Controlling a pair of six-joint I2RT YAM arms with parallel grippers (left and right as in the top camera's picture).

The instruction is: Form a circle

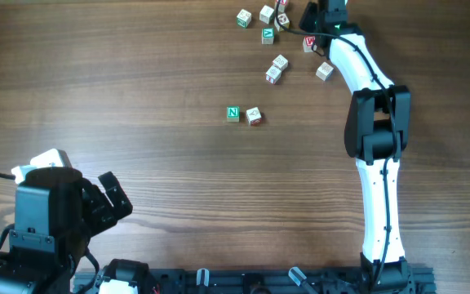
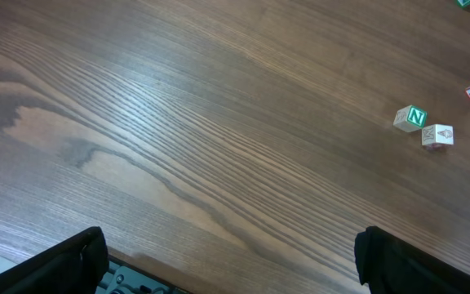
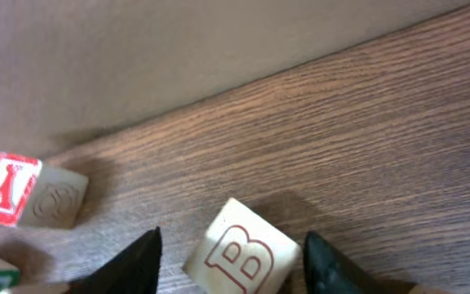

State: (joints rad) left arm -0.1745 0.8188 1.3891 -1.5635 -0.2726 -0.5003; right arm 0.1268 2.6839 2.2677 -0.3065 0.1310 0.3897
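Robotics lab bench. A left arm (image 1: 47, 214) and a right arm (image 1: 376, 192) stand on a dark rail (image 1: 259, 282) at the edge of a wood-grain table (image 1: 137, 98) strewn with letter cubes (image 1: 232, 113); a plain wall (image 3: 137, 49) runs behind.

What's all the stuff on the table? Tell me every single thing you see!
letter cubes: about eleven in all, pale wood with green, red or dark marks, scattered at the far side, no ring formed
N cube: one, green letter, nearest the middle, beside a red-marked cube
B cube: one, red letter, between the right gripper's fingers
table: one, brown wood grain, under everything
right arm: one, white and black, along the right side
left gripper: one, black, open and empty, near-left corner
right gripper: one, black, open around the B cube, far edge
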